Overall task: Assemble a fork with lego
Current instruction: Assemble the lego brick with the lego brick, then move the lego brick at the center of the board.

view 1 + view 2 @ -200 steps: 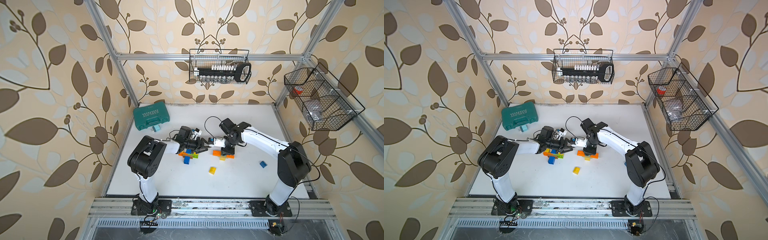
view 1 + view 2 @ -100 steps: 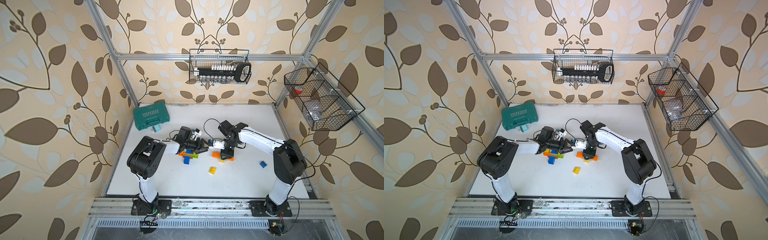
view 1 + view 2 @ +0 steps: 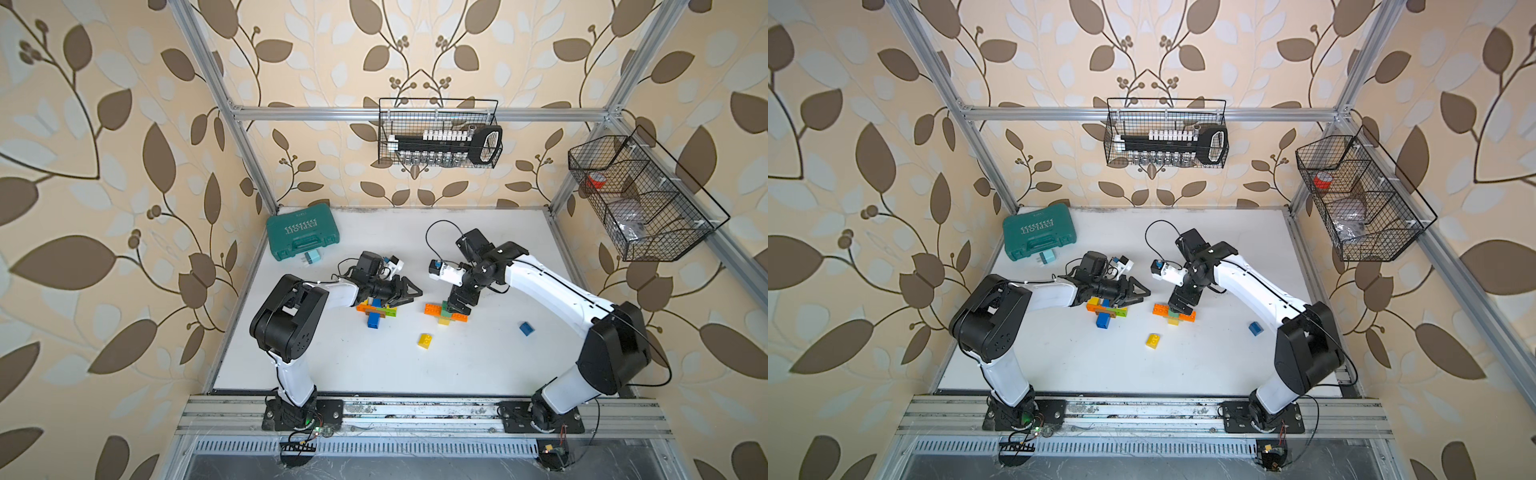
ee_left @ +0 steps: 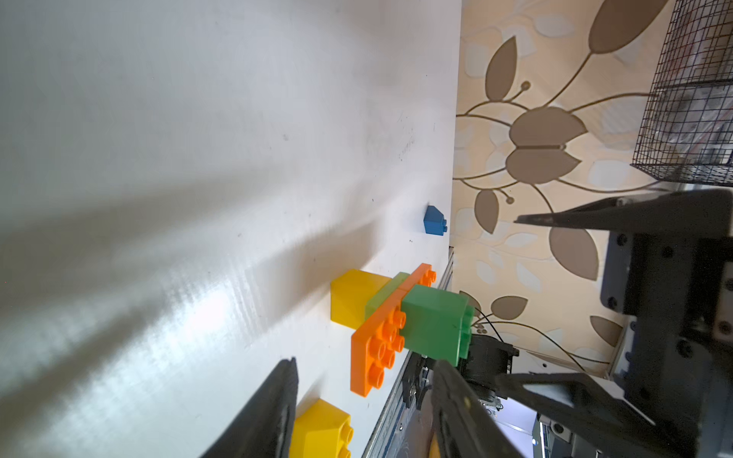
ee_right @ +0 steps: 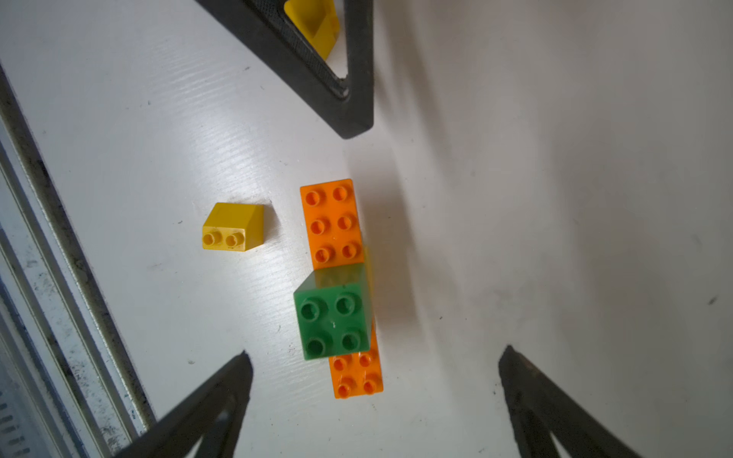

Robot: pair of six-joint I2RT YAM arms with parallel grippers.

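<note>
In the right wrist view a green brick [image 5: 333,317] sits on a long orange plate [image 5: 331,222]. A yellow brick [image 4: 353,297] lies under the plate. My right gripper [image 5: 377,351] stands wide open just above the green brick, touching nothing. In both top views a second cluster [image 3: 376,309] of orange, blue, yellow and green lego lies under my left gripper [image 3: 409,291]. The left gripper's [image 4: 365,361] jaws stand apart. A yellow brick [image 4: 321,430] shows between them beside one finger, with a gap to the other. A loose yellow brick [image 3: 424,340] and a blue brick [image 3: 526,329] lie nearer the front.
A teal tool case [image 3: 301,236] with a small teal block [image 3: 312,258] beside it sits at the back left. Wire baskets hang on the back wall [image 3: 440,133] and the right wall [image 3: 640,199]. A metal rail [image 3: 415,409] runs along the front edge.
My right gripper has gone from shut to wide open, letting go of the green brick on the orange plate. The left arm has stayed where it was.
</note>
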